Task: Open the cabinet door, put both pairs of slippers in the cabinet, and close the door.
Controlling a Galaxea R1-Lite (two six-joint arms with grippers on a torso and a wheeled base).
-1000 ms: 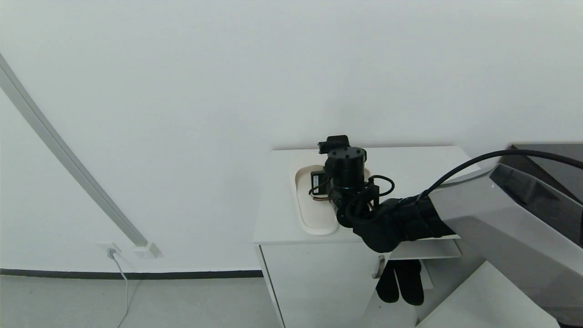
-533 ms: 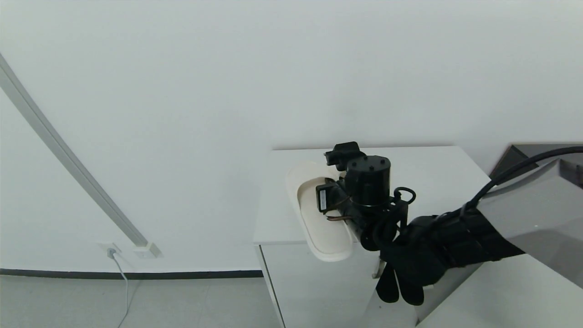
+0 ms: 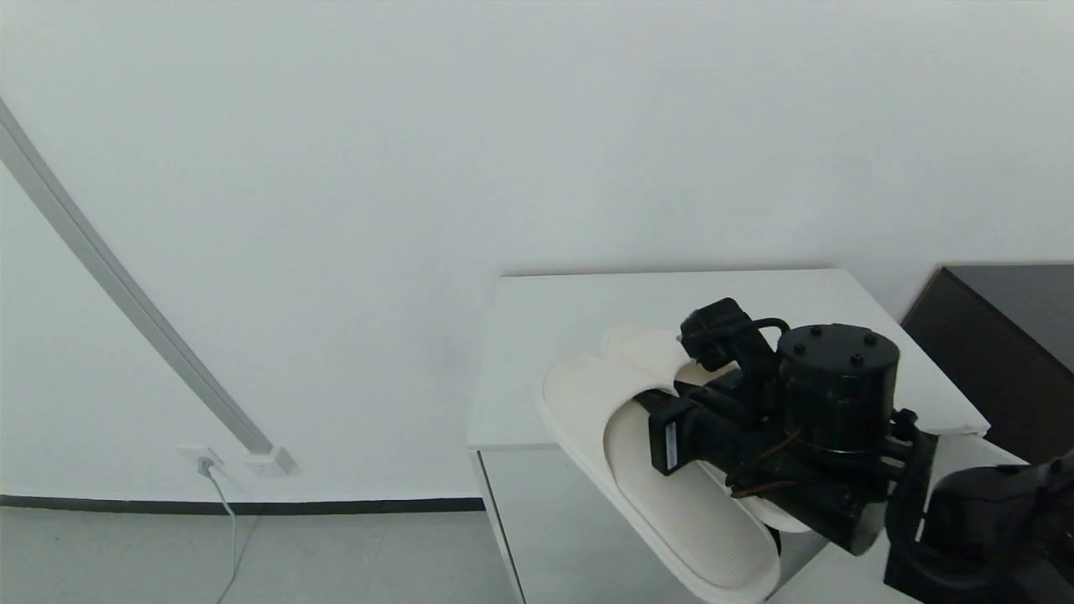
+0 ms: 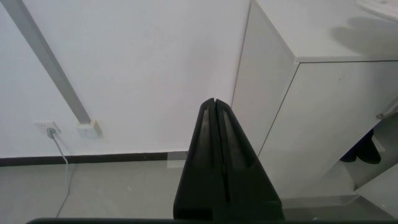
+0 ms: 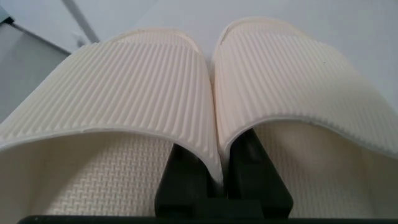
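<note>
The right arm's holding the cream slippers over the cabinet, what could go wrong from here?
One: the right gripper pinches only the adjoining strap edges of the cream slippers, which hang tilted, so one might slip out. Two: their long soles jut past the white cabinet's front edge and could catch on it going down. Three: black slippers already sit inside, so space may be tight.

The 2 slippers (image 5: 155,81) look like soft cream foam, matt. Their straps (image 5: 298,74) are finely ribbed and their insoles (image 5: 93,177) are stamped with a small diamond grain. The cabinet (image 3: 587,310) is smooth white board, matt on top. The right claw (image 5: 217,168) and left claw (image 4: 214,112) are smooth black plastic with a dull sheen.
</note>
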